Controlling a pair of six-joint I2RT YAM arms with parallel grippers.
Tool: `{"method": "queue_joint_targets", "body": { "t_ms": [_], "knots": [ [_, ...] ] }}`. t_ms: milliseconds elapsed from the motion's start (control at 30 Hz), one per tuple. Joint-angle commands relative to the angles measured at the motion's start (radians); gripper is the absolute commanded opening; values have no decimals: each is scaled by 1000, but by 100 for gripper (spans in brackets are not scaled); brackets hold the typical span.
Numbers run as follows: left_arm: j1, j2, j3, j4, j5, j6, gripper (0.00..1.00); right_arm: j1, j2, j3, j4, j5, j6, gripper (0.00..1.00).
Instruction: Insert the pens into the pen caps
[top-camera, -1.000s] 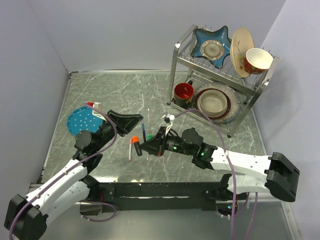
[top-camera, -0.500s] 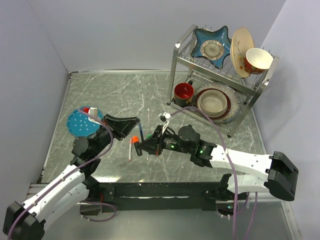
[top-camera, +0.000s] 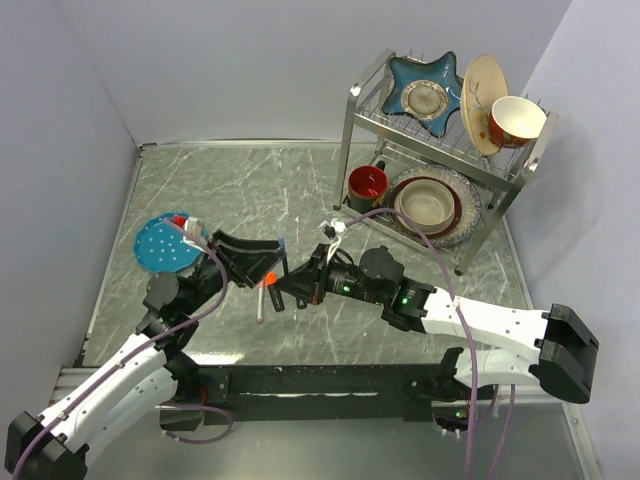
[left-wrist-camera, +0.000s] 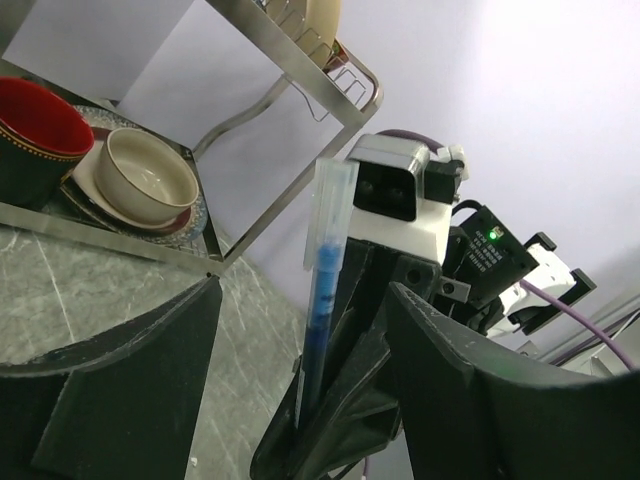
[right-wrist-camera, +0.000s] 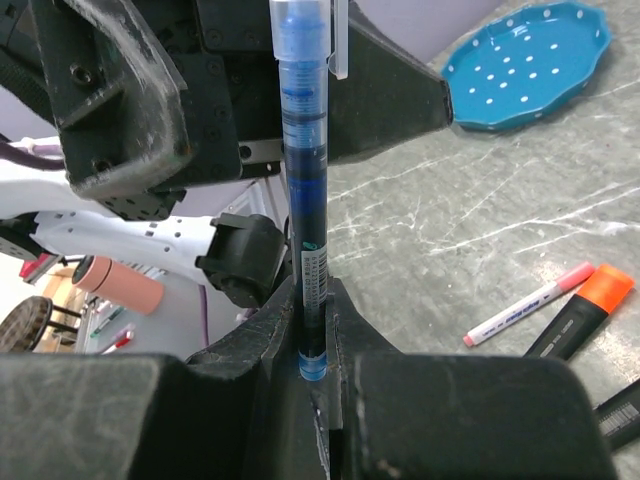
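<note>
My right gripper (right-wrist-camera: 312, 300) is shut on the lower end of a thin blue pen (right-wrist-camera: 303, 200), which stands upright between its fingers. A clear cap with a clip (right-wrist-camera: 338, 40) sits on the pen's upper end. In the left wrist view the same blue pen (left-wrist-camera: 325, 270) rises between the two wide-apart fingers of my open left gripper (left-wrist-camera: 305, 290), touching neither. From above, the left gripper (top-camera: 255, 262) and right gripper (top-camera: 290, 285) meet near the table's middle. An orange-tipped black marker (right-wrist-camera: 585, 310) and a thin white pen (right-wrist-camera: 525, 312) lie on the table beside them.
A blue dotted plate (top-camera: 160, 245) lies at the left. A metal dish rack (top-camera: 440, 150) with plates, bowls and a red cup (top-camera: 367, 185) stands at the back right. Grey walls close in the table on three sides.
My left gripper has opened and shifted a little towards the right gripper. The right gripper, still shut on the blue pen, has risen a little.
</note>
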Motion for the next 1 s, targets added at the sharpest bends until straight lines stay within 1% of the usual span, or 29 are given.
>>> {"method": "queue_joint_targets", "body": {
  "t_ms": [0, 33, 167, 267, 433, 633, 667, 733, 767, 833, 867, 900, 933, 967],
  "knots": [
    [-2, 21, 107, -52, 36, 46, 72, -2, -45, -15, 54, -5, -8, 0],
    [-2, 32, 122, -90, 35, 58, 72, -1, -45, -15, 52, -8, -6, 0],
    [-2, 41, 182, -149, 29, 106, 72, 2, -54, -24, 49, -21, -3, 0],
    [-2, 49, 230, -221, -3, 147, 72, 4, -63, -32, 49, -27, -3, 0],
    [-2, 66, 291, -276, -25, 196, 70, 8, -70, -40, 46, -34, -2, 0],
    [-2, 86, 313, -285, 4, 203, 61, 8, -70, -37, 38, -37, 0, 0],
    [-1, 87, 310, -282, 13, 200, 57, 7, -70, -37, 40, -37, 0, 0],
    [-2, 90, 296, -272, 29, 189, 51, 7, -67, -35, 40, -39, 1, 0],
    [-2, 90, 291, -272, 53, 187, 40, 8, -68, -34, 35, -39, 1, 0],
    [-2, 86, 281, -275, 85, 183, 24, 8, -68, -34, 34, -34, -2, 0],
    [-2, 84, 276, -276, 108, 175, 12, 8, -67, -32, 31, -34, -2, 0],
    [-2, 81, 259, -275, 121, 164, 5, 8, -68, -26, 29, -36, -3, 0],
    [-2, 74, 250, -275, 133, 140, 1, 7, -65, -20, 24, -37, -6, 0],
    [-2, 72, 229, -266, 171, 126, 1, 2, -66, -9, 11, -22, -10, 0]
  ]
}}
